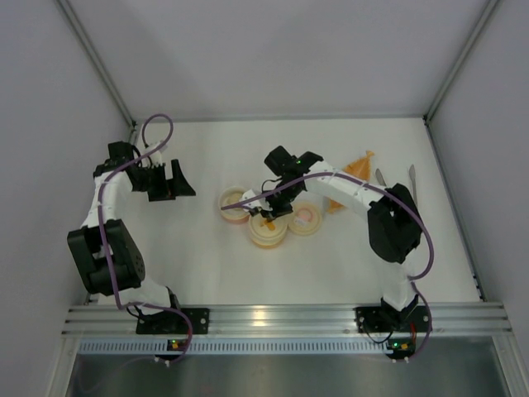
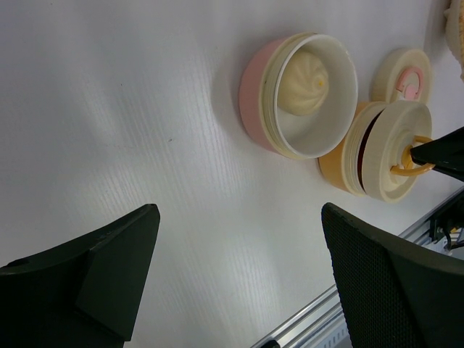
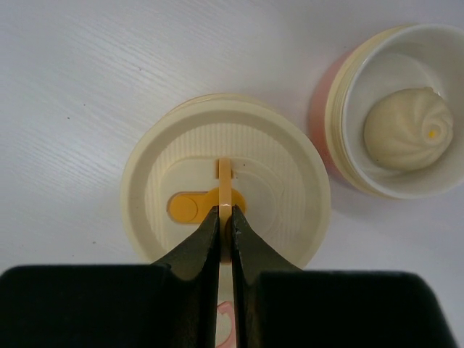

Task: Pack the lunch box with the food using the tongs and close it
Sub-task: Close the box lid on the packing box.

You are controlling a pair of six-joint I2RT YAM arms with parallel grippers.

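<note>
Here, from above: pressing the right gripper (image 1: 269,213) together over the yellow container (image 1: 270,236), apparently seating its lid. Parking the left gripper (image 1: 173,188) well left of that container, spread wide and empty, likely clear of the work. Counting one pink container (image 1: 233,205) just left of the yellow one, one loose lid (image 1: 307,219) just right, one orange leaf dish (image 1: 357,169) and one pair of tongs (image 1: 412,184) farther right, lying unused.

Next, left wrist: showing one pale bun (image 2: 304,83) sitting inside the pink container, packed beside the yellow one. Showing one cream lid (image 2: 395,152) on the yellow container.

Lastly, right wrist: pinching that lid's upright handle (image 3: 226,190) between tight fingers, presumably for steering. Finding no red-orange piece anywhere, possibly lying under the lid.
</note>
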